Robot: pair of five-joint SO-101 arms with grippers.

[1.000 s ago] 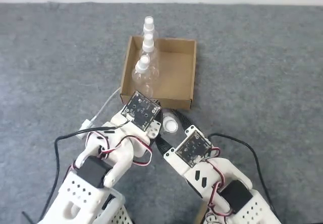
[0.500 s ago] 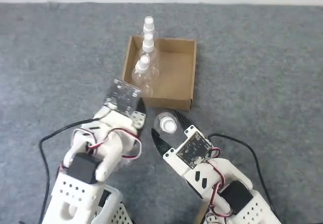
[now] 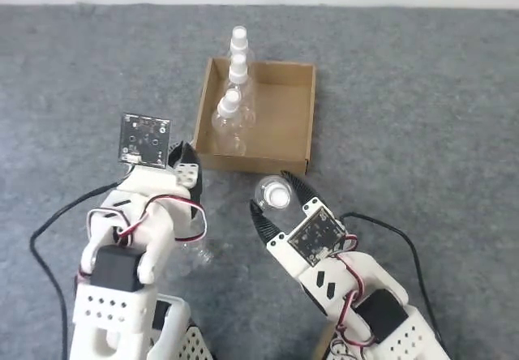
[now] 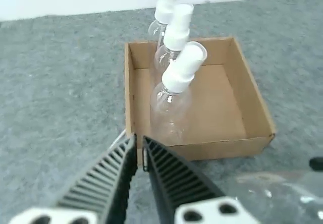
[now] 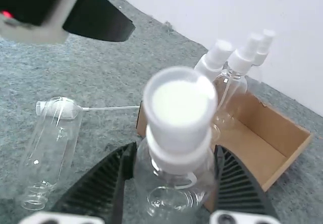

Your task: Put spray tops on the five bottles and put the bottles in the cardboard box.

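High view, R gripper: closed around capped bottle, which stands just short of the near wall of the cardboard box.
High view, box fill: three capped bottles in a row along one side wall; other half bare.
High view, L gripper: beside the box's near corner, carrying nothing; uncapped bottle lies on its side, partly under that arm.
L wrist view, L gripper: fingers drawn together w/ a thin slit between, empty; box ahead of it.
R wrist view, capped bottle: long axis vertical, jaws pressing both sides of the body below the spray top.
R wrist view, remainder: uncapped bottle w/ a loose spray top by it, the bottle well apart from the box, the top's tube reaching to its corner.
Key relation: box lies straight ahead of the R gripper, bare half nearest. The R arm is the one placed to carry, prob. by lifting over the wall, then lowering.
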